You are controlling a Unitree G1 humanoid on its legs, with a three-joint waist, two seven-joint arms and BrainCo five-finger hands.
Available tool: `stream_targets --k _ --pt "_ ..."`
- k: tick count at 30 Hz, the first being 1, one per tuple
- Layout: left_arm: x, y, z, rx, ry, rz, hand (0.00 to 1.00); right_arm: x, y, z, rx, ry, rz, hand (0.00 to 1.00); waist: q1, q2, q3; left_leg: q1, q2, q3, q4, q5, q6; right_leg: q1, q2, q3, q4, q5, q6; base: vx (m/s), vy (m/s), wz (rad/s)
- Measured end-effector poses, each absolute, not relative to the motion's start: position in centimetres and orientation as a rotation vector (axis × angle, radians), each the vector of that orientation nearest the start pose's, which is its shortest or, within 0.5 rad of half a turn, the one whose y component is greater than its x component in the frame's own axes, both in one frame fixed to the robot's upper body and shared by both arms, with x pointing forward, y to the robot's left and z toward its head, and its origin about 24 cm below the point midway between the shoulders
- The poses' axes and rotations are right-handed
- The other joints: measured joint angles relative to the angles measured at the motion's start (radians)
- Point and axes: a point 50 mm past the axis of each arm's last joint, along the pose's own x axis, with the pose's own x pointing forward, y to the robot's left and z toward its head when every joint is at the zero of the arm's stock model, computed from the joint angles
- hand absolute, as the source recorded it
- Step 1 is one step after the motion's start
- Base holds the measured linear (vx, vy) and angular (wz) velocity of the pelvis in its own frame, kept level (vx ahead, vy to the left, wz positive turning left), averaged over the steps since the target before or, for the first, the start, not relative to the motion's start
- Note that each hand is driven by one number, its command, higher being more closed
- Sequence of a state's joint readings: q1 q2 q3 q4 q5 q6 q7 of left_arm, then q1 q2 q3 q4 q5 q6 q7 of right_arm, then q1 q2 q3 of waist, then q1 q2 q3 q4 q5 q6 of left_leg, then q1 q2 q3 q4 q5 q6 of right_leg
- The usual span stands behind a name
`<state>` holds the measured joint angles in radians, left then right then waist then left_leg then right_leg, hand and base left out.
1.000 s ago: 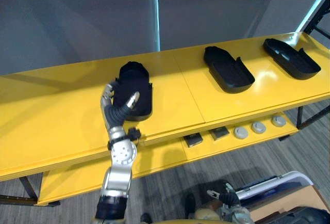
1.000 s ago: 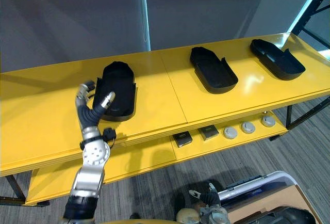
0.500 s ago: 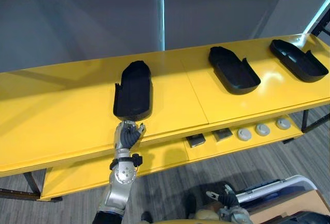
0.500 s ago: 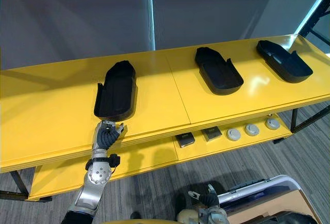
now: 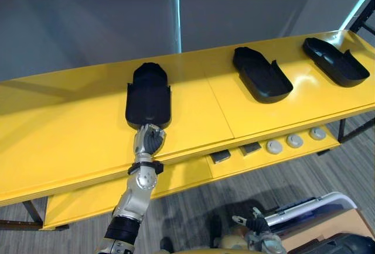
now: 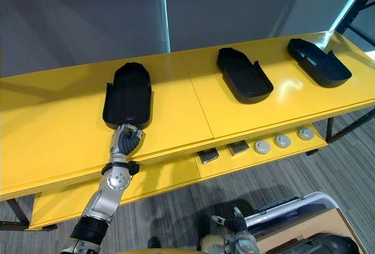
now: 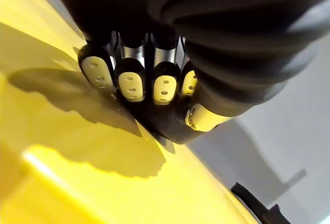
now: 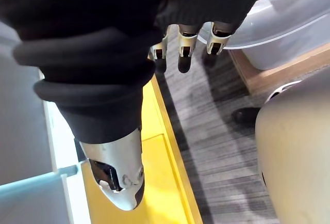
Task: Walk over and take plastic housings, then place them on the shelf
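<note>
Three black plastic housings lie open side up on the yellow shelf top [image 5: 70,131]: the left housing [image 5: 148,96], the middle housing [image 5: 261,81] and the right housing [image 5: 334,61]. My left hand [image 5: 149,140] sits at the shelf's front edge, right at the near end of the left housing. Its fingers [image 7: 154,87] are curled into a fist that touches that end without wrapping round it. My right hand [image 8: 186,38] hangs low over the floor with relaxed fingers and holds nothing.
A lower yellow shelf [image 5: 193,175] carries two dark square parts [image 5: 220,157] and three grey round parts [image 5: 295,141]. A white plastic bin [image 5: 310,207] on a brown box stands on the floor at the lower right. A grey wall runs behind the shelf.
My left hand has let go of the left housing and drawn back to its near end, curling shut. The housing lay slanted and now lies straight. The camera has shifted a little.
</note>
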<state>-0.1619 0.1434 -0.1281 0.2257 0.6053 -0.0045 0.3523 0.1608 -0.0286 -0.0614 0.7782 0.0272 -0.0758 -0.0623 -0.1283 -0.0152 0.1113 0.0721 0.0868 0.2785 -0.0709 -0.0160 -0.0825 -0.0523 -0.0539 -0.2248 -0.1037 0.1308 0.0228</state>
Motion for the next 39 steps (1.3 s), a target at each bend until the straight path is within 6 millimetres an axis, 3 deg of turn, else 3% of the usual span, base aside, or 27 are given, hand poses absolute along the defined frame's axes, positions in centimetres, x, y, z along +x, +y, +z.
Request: stream_targets --k 6,12,16,18,19,21,22,24,25,28,30,32,33,35,36,37,38,39 --pt "28.5 15.2 4.5 0.767 -0.124 0.170 1.00 12.7 -17.9 -13.6 0.002 0.847 -0.182 0.00 -0.021 0.001 0.001 -0.005 0.000 0.002 -0.001 0.000 0.000 -0.006 0.000 0.002 0.000 0.000 0.000 0.00 0.000 -0.01" --pt "28.1 14.3 5.0 0.744 -0.159 0.144 1.00 12.7 -18.0 -13.6 0.003 0.845 -0.186 0.00 -0.020 0.006 0.004 -0.005 0.000 -0.001 0.000 -0.001 0.002 -0.003 -0.001 -0.003 0.002 0.000 0.000 -0.01 -0.001 0.02" --pt "26.5 13.7 8.6 0.619 -0.334 0.167 1.00 12.8 -18.1 -13.5 0.006 0.839 -0.196 0.00 -0.019 0.017 0.010 0.003 0.000 -0.017 0.002 -0.001 0.002 0.014 -0.003 -0.017 0.004 -0.001 0.001 0.00 0.000 0.12" --pt "25.2 13.8 12.0 0.525 -0.503 0.204 1.00 12.6 -18.3 -13.7 0.005 0.851 -0.203 0.00 -0.001 0.021 0.010 0.002 -0.001 -0.031 0.006 -0.002 0.003 0.022 -0.005 -0.022 0.004 -0.003 0.003 -0.02 0.007 0.16" --pt "24.8 14.0 12.8 0.503 -0.542 0.221 1.00 12.5 -18.4 -13.7 0.004 0.856 -0.205 0.00 0.007 0.021 0.010 0.001 -0.001 -0.031 0.007 -0.002 0.004 0.023 -0.005 -0.021 0.004 -0.003 0.003 -0.04 0.003 0.09" --pt "23.5 16.0 15.4 0.426 -0.666 0.338 1.00 12.4 -18.9 -13.8 -0.011 0.866 -0.209 0.00 0.024 0.027 0.010 -0.007 -0.001 -0.046 0.011 -0.005 0.008 0.031 -0.007 -0.034 0.004 -0.005 0.003 -0.05 0.004 0.15" --pt "23.2 16.8 15.9 0.400 -0.690 0.383 1.00 12.3 -19.1 -13.9 -0.015 0.869 -0.211 0.00 0.030 0.028 0.010 -0.007 -0.002 -0.049 0.011 -0.005 0.008 0.033 -0.008 -0.037 0.004 -0.006 0.003 -0.02 0.005 0.23" --pt "21.6 20.9 16.7 0.289 -0.728 0.615 1.00 12.2 -19.7 -13.9 -0.034 0.878 -0.229 0.00 0.034 0.035 0.010 -0.007 -0.003 -0.077 0.013 -0.004 0.007 0.050 -0.011 -0.065 0.004 -0.012 0.006 0.00 0.005 0.34" --pt "21.2 22.0 16.5 0.266 -0.721 0.675 1.00 12.1 -19.8 -14.0 -0.039 0.884 -0.236 0.00 0.035 0.036 0.008 -0.007 -0.003 -0.086 0.016 -0.004 0.007 0.056 -0.011 -0.072 0.004 -0.014 0.006 0.01 0.005 0.39" --pt "18.4 27.6 14.1 0.179 -0.617 0.988 1.00 11.6 -20.7 -14.1 -0.038 0.907 -0.283 0.00 0.070 0.041 0.004 -0.009 -0.003 -0.110 0.017 -0.004 0.007 0.068 -0.012 -0.094 0.004 -0.020 0.004 0.01 0.007 0.23" --pt "17.5 29.1 12.4 0.162 -0.532 1.061 1.00 11.6 -21.0 -14.1 -0.038 0.907 -0.293 0.00 0.086 0.042 0.003 -0.009 -0.003 -0.118 0.016 -0.003 0.007 0.074 -0.012 -0.102 0.004 -0.022 0.004 0.01 0.005 0.15" --pt "15.5 31.6 7.8 0.148 -0.295 1.157 1.00 11.8 -21.4 -13.9 -0.037 0.893 -0.309 0.00 0.091 0.039 0.000 -0.002 -0.003 -0.131 0.015 -0.003 0.007 0.086 -0.012 -0.114 0.004 -0.025 0.004 0.02 0.010 0.17" --pt "14.9 32.1 6.5 0.149 -0.221 1.174 1.00 11.9 -21.4 -13.8 -0.038 0.890 -0.309 0.00 0.092 0.037 -0.003 0.001 -0.003 -0.131 0.015 -0.002 0.008 0.087 -0.012 -0.114 0.004 -0.025 0.004 0.03 0.014 0.09" --pt "13.1 32.7 1.8 0.155 0.052 1.173 1.00 12.5 -21.3 -13.6 -0.037 0.870 -0.303 0.00 0.098 0.030 -0.008 0.012 -0.003 -0.131 0.008 0.003 0.012 0.095 -0.012 -0.113 0.004 -0.026 0.005 0.00 0.000 0.00" --pt "12.2 32.6 -0.9 0.159 0.207 1.143 0.00 12.8 -21.2 -13.4 -0.036 0.855 -0.296 0.00 0.102 0.024 -0.013 0.014 -0.004 -0.128 0.007 0.003 0.012 0.096 -0.013 -0.113 0.004 -0.026 0.005 0.00 0.000 0.00" --pt "11.7 32.4 -2.1 0.161 0.277 1.131 0.00 13.0 -21.1 -13.3 -0.036 0.848 -0.292 0.00 0.103 0.020 -0.015 0.015 -0.004 -0.126 0.007 0.003 0.012 0.097 -0.014 -0.112 0.004 -0.027 0.005 0.00 0.000 0.00" --pt "10.5 31.8 -5.0 0.147 0.445 1.090 0.00 13.2 -20.9 -13.2 -0.031 0.842 -0.289 0.00 0.107 0.011 -0.022 0.018 -0.004 -0.123 0.006 0.003 0.012 0.098 -0.014 -0.111 0.004 -0.027 0.006 0.00 0.000 0.00" --pt "10.0 31.4 -6.1 0.139 0.506 1.073 0.00 13.2 -20.9 -13.2 -0.029 0.843 -0.288 0.00 0.108 0.008 -0.023 0.019 -0.004 -0.121 0.005 0.003 0.012 0.098 -0.015 -0.110 0.004 -0.028 0.006 -0.02 0.012 -0.04"
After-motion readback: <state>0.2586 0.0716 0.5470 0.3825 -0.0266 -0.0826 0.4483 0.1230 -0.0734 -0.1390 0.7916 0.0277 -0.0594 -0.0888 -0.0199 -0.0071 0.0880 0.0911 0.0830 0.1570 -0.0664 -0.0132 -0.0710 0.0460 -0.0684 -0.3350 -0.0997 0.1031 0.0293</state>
